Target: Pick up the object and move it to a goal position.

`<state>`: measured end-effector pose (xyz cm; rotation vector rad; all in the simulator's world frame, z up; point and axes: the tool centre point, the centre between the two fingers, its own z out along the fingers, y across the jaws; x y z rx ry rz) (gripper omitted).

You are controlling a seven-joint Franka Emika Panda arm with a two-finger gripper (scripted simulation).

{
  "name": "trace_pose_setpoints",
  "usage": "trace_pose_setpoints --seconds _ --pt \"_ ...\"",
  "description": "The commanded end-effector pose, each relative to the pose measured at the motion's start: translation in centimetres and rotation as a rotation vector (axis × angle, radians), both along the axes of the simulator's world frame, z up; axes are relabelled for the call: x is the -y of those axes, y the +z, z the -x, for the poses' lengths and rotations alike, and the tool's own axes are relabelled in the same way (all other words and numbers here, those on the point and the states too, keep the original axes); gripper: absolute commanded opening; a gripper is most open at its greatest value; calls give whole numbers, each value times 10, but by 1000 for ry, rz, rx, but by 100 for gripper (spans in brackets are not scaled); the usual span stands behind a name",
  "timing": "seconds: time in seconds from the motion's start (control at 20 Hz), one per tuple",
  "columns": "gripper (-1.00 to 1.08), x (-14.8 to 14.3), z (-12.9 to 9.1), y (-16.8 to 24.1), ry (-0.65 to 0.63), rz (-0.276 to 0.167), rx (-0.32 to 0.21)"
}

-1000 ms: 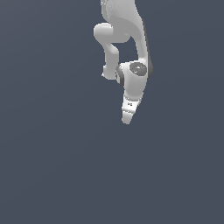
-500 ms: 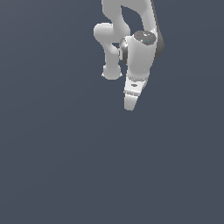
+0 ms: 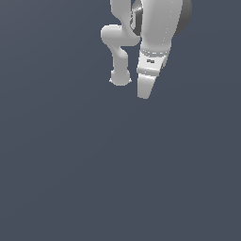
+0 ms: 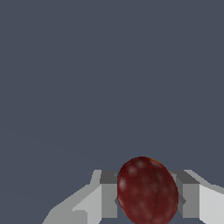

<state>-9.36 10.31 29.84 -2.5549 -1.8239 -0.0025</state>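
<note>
One white arm occupies the upper part of the exterior view, with the gripper pointing downward over a plain dark grey-blue surface. From this camera the fingers appear as a single tapered white tip, so the gap between them cannot be judged, and the object cannot be seen there.

Wrist view: the object is a dark-red, rounded, egg-like body with faint pale mottling and a thin seam line running along its length. It sits between the two fingers, which show grey pads on white bodies. One pad lies against each side of the object, with no gap visible on either side. The jaws are closed onto the object, partly apart by its width.

Behind the object only the same uniform grey-blue surface is visible. Whether the object is clear of that surface cannot be determined from either view
</note>
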Motion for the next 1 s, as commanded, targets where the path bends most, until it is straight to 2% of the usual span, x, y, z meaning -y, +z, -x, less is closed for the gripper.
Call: trace_pose_setpoints --seconds 0.0,0.45,0.95 --pt "-100 0 0 26 0 0 -1" --pt "-100 1 -4 92 -3 2 0" --pt "-100 1 -6 115 -5 3 0"
